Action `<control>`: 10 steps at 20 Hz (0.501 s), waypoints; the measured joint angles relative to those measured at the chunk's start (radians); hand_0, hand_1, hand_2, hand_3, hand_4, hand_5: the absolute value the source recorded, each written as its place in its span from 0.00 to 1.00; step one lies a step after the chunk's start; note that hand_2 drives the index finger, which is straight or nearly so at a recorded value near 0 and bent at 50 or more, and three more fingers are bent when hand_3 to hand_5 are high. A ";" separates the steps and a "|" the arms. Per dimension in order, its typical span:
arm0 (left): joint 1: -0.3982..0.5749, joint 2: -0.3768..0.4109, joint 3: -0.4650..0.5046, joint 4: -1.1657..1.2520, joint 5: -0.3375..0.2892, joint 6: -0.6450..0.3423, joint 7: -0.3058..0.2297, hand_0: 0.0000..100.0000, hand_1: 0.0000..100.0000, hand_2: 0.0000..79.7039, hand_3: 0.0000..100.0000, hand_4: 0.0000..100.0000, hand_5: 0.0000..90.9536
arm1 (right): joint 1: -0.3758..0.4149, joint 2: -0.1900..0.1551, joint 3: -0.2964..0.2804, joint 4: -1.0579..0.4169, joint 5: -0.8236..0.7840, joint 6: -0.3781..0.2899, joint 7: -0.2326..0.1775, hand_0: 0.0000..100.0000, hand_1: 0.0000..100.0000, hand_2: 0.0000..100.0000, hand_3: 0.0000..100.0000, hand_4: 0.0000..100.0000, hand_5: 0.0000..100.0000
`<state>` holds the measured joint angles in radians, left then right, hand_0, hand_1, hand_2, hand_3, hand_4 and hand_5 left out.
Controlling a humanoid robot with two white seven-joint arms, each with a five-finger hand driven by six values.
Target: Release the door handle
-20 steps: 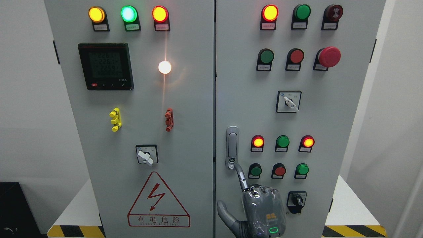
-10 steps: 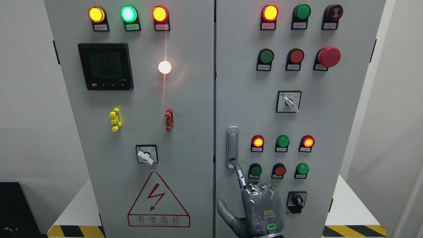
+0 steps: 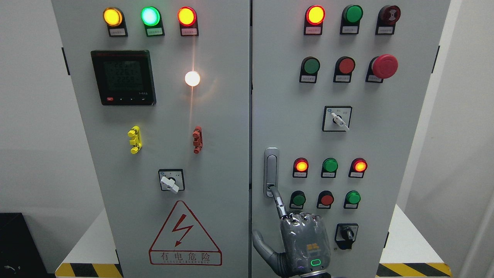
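Observation:
The silver door handle (image 3: 271, 170) stands upright near the left edge of the right cabinet door (image 3: 281, 96), with a round lock button at its lower end. My right hand (image 3: 299, 227) comes up from the bottom edge, back of the hand toward the camera. Its index finger (image 3: 278, 200) is stretched up and left, and the tip touches the handle's lower end at the button. The other fingers are curled and the thumb (image 3: 260, 243) sticks out to the left. It holds nothing. My left arm is out of view.
Lit indicator lamps and push buttons (image 3: 330, 165) sit just right of the handle. A rotary switch (image 3: 346, 233) is beside my hand. A red emergency stop (image 3: 384, 66) is at the upper right. The left door (image 3: 162, 116) carries a meter and a warning sign.
My right hand has barely moved. The index fingertip stayed at the handle's lower end.

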<state>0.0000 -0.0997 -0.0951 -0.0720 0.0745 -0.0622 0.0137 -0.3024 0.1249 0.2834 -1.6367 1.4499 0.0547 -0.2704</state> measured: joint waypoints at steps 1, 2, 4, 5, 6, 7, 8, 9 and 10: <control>0.000 0.000 0.000 0.000 0.000 0.000 0.000 0.12 0.56 0.00 0.00 0.00 0.00 | -0.001 0.001 0.000 0.001 0.002 0.000 0.000 0.31 0.19 0.07 1.00 1.00 1.00; 0.000 0.000 0.000 0.000 0.000 0.000 0.000 0.12 0.56 0.00 0.00 0.00 0.00 | -0.002 0.001 0.000 0.002 0.003 0.000 0.000 0.31 0.19 0.07 1.00 1.00 1.00; 0.000 0.000 0.000 0.000 0.000 0.000 0.000 0.12 0.56 0.00 0.00 0.00 0.00 | -0.005 0.002 0.000 0.003 0.005 0.000 0.000 0.30 0.19 0.07 1.00 1.00 1.00; 0.000 0.000 0.000 0.000 0.000 0.000 0.000 0.12 0.56 0.00 0.00 0.00 0.00 | -0.006 0.002 0.000 0.004 0.005 0.000 0.000 0.30 0.19 0.07 1.00 1.00 1.00; 0.000 0.000 0.000 0.000 0.000 0.000 0.000 0.12 0.56 0.00 0.00 0.00 0.00 | -0.008 0.003 0.000 0.005 0.006 0.000 0.000 0.30 0.19 0.07 1.00 1.00 1.00; 0.000 0.000 0.000 0.000 0.000 0.000 0.000 0.12 0.56 0.00 0.00 0.00 0.00 | -0.009 0.003 0.000 0.007 0.006 0.000 0.000 0.30 0.19 0.07 1.00 1.00 1.00; 0.000 0.000 0.000 0.000 0.000 0.000 0.000 0.12 0.56 0.00 0.00 0.00 0.00 | -0.010 0.003 0.000 0.008 0.007 0.000 0.000 0.30 0.19 0.07 1.00 1.00 1.00; 0.000 0.000 0.000 0.000 0.000 0.000 0.000 0.12 0.56 0.00 0.00 0.00 0.00 | -0.011 0.003 0.000 0.010 0.007 0.000 0.000 0.30 0.19 0.07 1.00 1.00 1.00; 0.000 0.000 0.000 0.000 0.000 0.000 0.000 0.12 0.56 0.00 0.00 0.00 0.00 | -0.012 0.004 0.000 0.012 0.008 0.002 0.000 0.30 0.19 0.07 1.00 1.00 1.00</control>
<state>0.0000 -0.0997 -0.0951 -0.0720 0.0747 -0.0621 0.0137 -0.3140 0.1287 0.2835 -1.6252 1.4574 0.0569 -0.2704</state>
